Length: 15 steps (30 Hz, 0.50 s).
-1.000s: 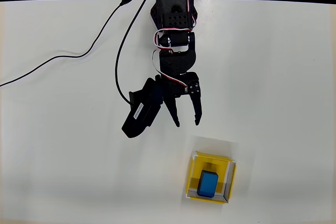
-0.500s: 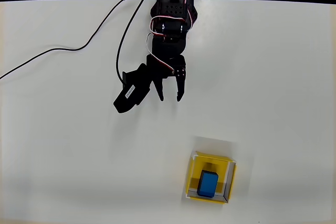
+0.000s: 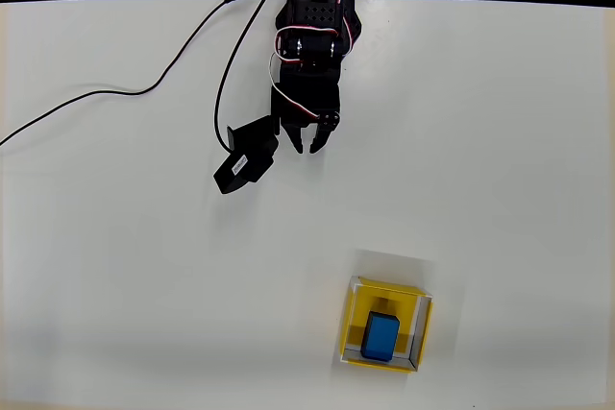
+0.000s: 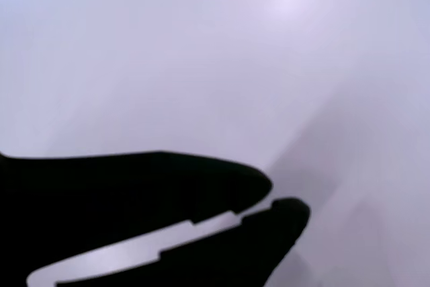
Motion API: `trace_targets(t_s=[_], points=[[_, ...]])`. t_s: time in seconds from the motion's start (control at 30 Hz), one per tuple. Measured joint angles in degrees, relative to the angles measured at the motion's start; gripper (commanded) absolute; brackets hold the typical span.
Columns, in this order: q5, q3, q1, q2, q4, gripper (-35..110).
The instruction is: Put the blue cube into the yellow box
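Note:
In the overhead view the blue cube lies inside the yellow box near the table's front right. My black gripper is far from it, up near the back centre, over bare white table. Its two fingers stand close together with nothing between them. The wrist view shows the dark fingertips of the gripper meeting at the tip, with a thin slit behind them and blurred white table beyond.
A black cable runs from the arm's base across the back left of the table. The black wrist module with a white label hangs left of the fingers. The table's back edge borders a dark strip.
The arm has drawn back toward its base, away from the yellow box, and the fingers have closed from partly open. The cube stays in the box.

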<state>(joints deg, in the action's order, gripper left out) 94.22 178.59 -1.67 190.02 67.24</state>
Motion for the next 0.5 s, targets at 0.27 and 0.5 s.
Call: trace_targets(t_s=[0.27,0.5], points=[[-1.05,0.0,0.0,0.0,6.59,0],[-1.58,0.0,0.26,0.0,9.58,0]])
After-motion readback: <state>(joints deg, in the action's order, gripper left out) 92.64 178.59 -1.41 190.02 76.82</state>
